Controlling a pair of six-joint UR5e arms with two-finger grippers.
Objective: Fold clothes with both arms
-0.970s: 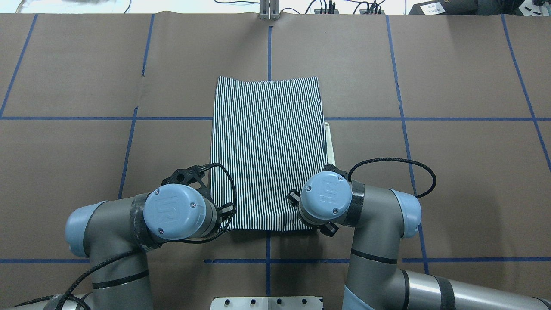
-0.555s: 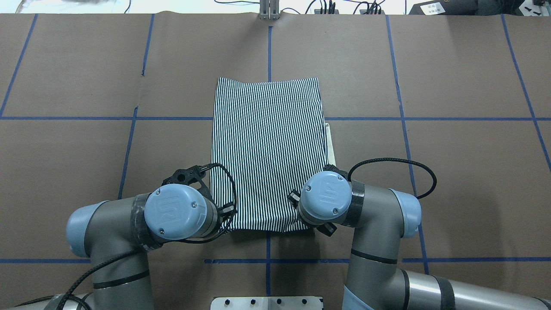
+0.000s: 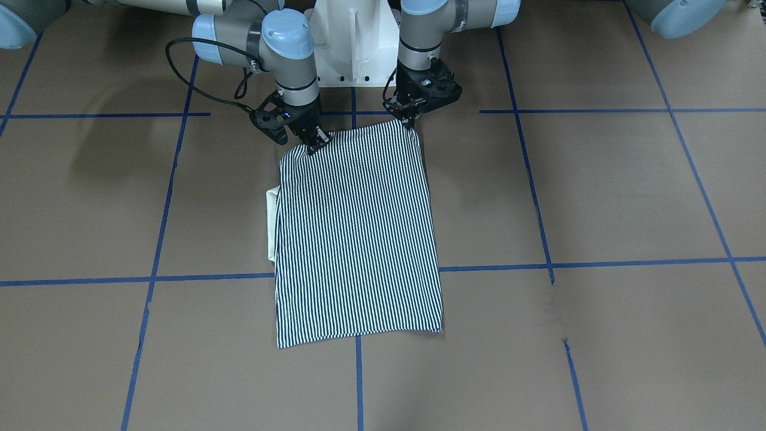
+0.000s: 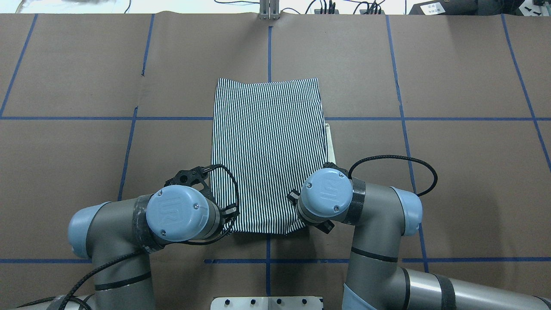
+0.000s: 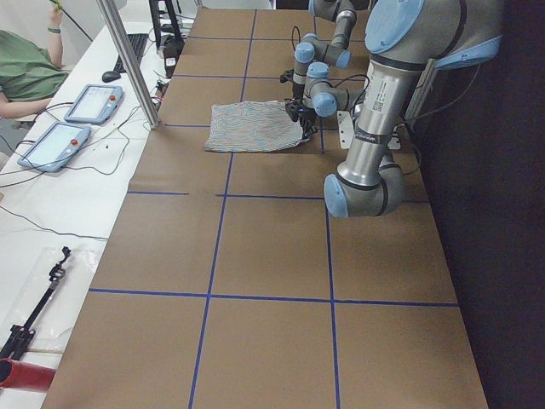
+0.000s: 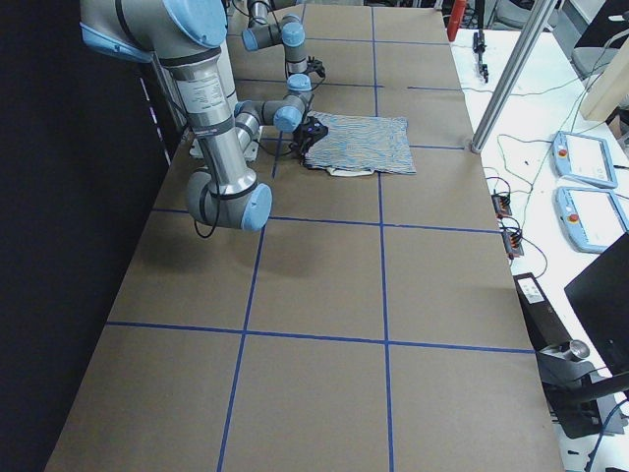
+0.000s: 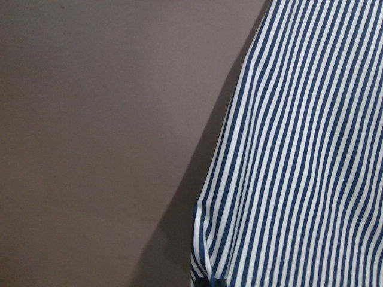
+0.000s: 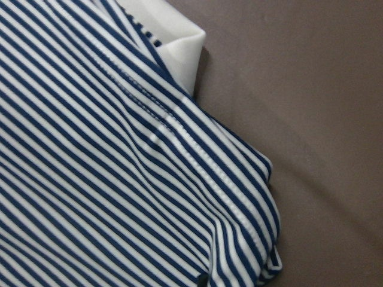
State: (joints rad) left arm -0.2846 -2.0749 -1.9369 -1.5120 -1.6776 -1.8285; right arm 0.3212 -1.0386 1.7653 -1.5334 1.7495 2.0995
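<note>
The striped polo shirt (image 3: pixel 356 239) lies folded into a long rectangle at the table's middle (image 4: pixel 267 150). Its cream collar (image 3: pixel 272 221) sticks out from under one long side and shows in the right wrist view (image 8: pixel 173 42). My left gripper (image 3: pixel 412 121) is shut on the shirt's corner nearest the robot on my left. My right gripper (image 3: pixel 312 143) is closing on the other near corner. The corner in my left gripper is raised a little off the table. In the overhead view the wrists hide the fingers. The wrist views show striped cloth close up (image 7: pixel 299 149).
The white pedestal base (image 3: pixel 353 54) stands right behind the grippers. The brown table (image 4: pixel 452 172) carries blue tape lines. A metal post (image 5: pixel 128 60), tablets (image 5: pixel 89 102) and cables lie along the far edge, where an operator (image 5: pixel 25 72) sits.
The shirt's near hem has hardly changed. Both wrists have shifted a little.
</note>
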